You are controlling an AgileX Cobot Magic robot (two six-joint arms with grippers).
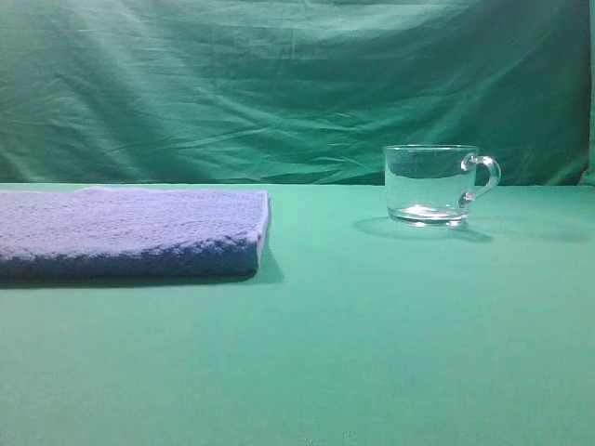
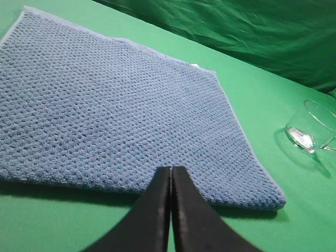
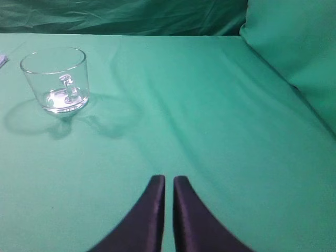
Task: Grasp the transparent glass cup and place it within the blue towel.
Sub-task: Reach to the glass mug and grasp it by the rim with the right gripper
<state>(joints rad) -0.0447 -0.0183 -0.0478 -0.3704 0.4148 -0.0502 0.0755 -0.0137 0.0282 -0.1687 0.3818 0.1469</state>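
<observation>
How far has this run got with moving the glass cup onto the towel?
Nothing looks done yet. The transparent glass cup stands upright on the green table, well apart from the blue towel, which lies flat with nothing on it. Nothing is in hand: the right gripper is shut short of the cup, and the left gripper is shut over the towel's near edge. Reaching, grasping, carrying and placing all remain.

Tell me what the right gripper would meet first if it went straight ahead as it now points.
Probably only bare green tabletop: the shut right gripper points past the transparent glass cup, which sits off to its left.
</observation>
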